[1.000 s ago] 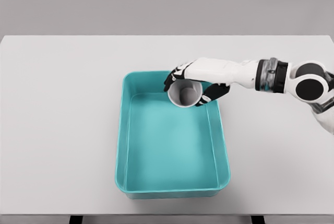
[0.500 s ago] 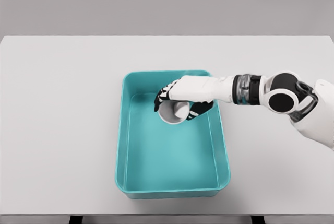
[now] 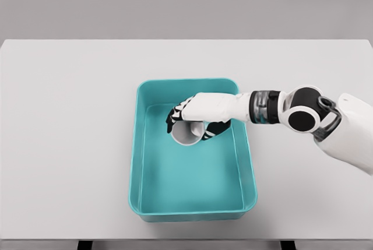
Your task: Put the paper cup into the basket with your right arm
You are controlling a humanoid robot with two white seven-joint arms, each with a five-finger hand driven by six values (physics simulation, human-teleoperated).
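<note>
From the head view, I see my right hand (image 3: 195, 116) just left of the frame's center, its arm coming in from the right edge across the white table (image 3: 70, 145). The fingers (image 3: 173, 115) are curled around the paper cup (image 3: 187, 133), holding it tilted so its open mouth faces toward the lower part of the frame. The cup sits over the upper half of the teal basket (image 3: 135, 162), inside the line of its rim; I cannot tell whether the cup touches the basket floor. The basket is a rectangular tub in the middle of the frame, its long side running from top to bottom. My wrist crosses over the basket's right wall near the upper right corner.
</note>
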